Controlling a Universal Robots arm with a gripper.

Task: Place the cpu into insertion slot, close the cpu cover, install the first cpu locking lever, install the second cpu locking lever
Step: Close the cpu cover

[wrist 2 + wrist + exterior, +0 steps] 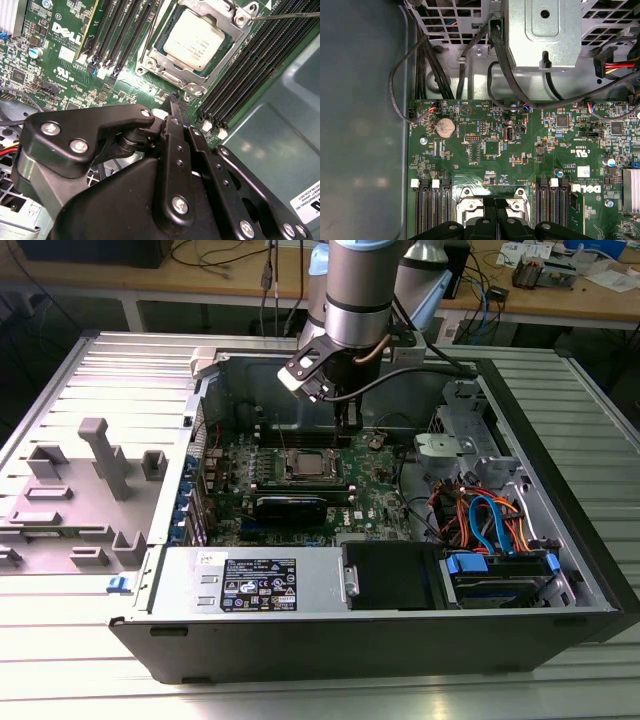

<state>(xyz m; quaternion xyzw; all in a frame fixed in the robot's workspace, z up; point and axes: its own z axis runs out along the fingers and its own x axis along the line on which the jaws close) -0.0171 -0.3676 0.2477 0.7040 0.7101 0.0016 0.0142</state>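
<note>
The cpu (194, 40) is sitting flat in the insertion slot (170, 80) near the middle of the green board (60, 55), between two banks of long black memory slots (120, 35). The cpu cover (220, 62) is lying down around it with its window framing the metal top, so the plate seems to be pinning the chip in place. A thin locking lever (285, 14) is sticking out past the cover's corner and is seemingly not latched. The pincer (176, 102) is hanging just beside the slot's edge, its fingers pressed together and gripping nothing visible, probably forming one narrow tip for pushing slim hardware. The open computer case (300, 640) is lying on its side on the desk (60, 670), giving the arm access from above
</note>
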